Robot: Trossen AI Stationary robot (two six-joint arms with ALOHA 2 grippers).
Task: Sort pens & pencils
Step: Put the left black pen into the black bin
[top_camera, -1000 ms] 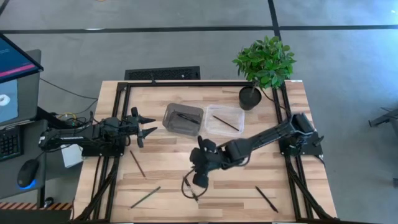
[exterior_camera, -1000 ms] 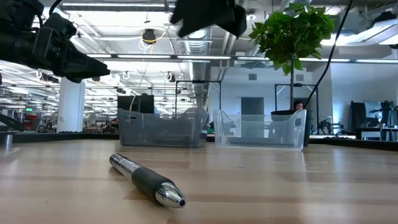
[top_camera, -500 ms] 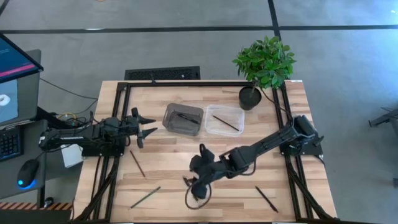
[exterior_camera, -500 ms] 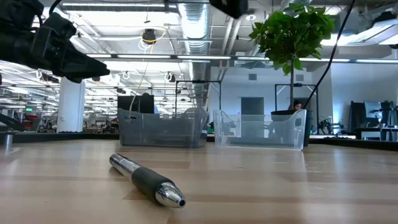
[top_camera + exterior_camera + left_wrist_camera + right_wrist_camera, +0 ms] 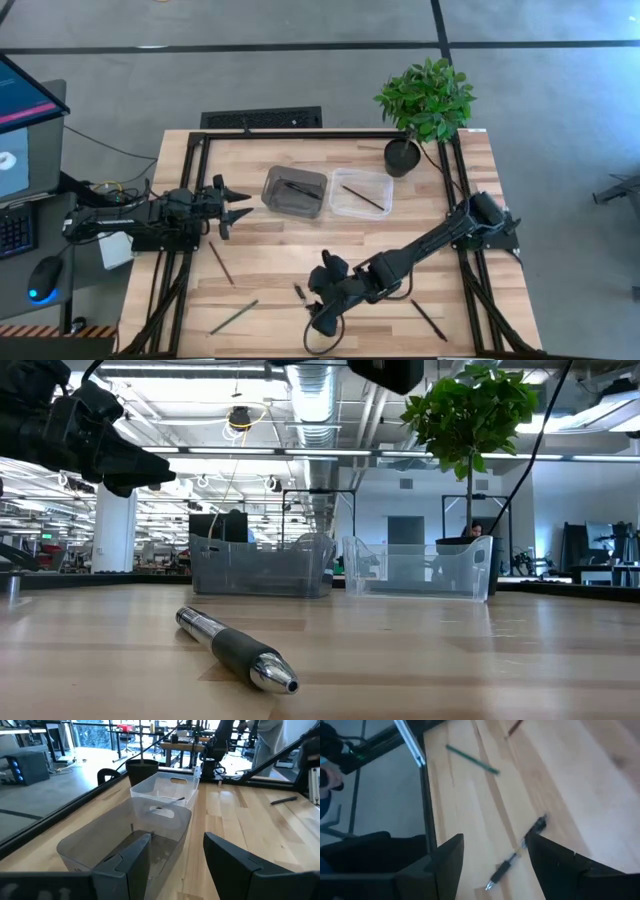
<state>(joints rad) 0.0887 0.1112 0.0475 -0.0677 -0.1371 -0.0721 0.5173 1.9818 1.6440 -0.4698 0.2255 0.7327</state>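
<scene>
**Both hands open and empty; loose pen just ahead of the right one**

Seen from above: left hand (image 5: 244, 201) at the left edge of the tabletop (image 5: 270, 245), fingers spread, gripping nothing, aimed at the grey tray (image 5: 266, 195). Same story from the left wrist: nothing between its fingers (image 5: 131, 862), grey tray straight ahead and clear tray (image 5: 335, 205) beyond it.

Below that hand, in the high view: one brown pencil (image 5: 221, 262) lying free, and a second pencil (image 5: 233, 317) near the front edge. Right wrist view picks up the brown one's end and that second pencil, the latter as a green stick (image 5: 471, 759) close to the table's frame.

In the middle, from above: a pen (image 5: 297, 187) inside the grey tray, a pencil (image 5: 364, 197) inside the clear one. Cannot make out either through the tray walls in the low view.

Toward the front: a loose pen (image 5: 299, 293) flat on the wood, just beside the right hand (image 5: 316, 312). Low view gives it large, with dark grip and silver tip (image 5: 237, 650), but shows only a dark scrap of the right arm at its top edge. Right wrist view settles the hand: fingers (image 5: 555, 865) wide apart above the wood, pen between them in the picture yet untouched.

Farther right: another pen (image 5: 428, 319) near the front edge, well apart from the hand; potted plant (image 5: 424, 100) at the back corner.
</scene>
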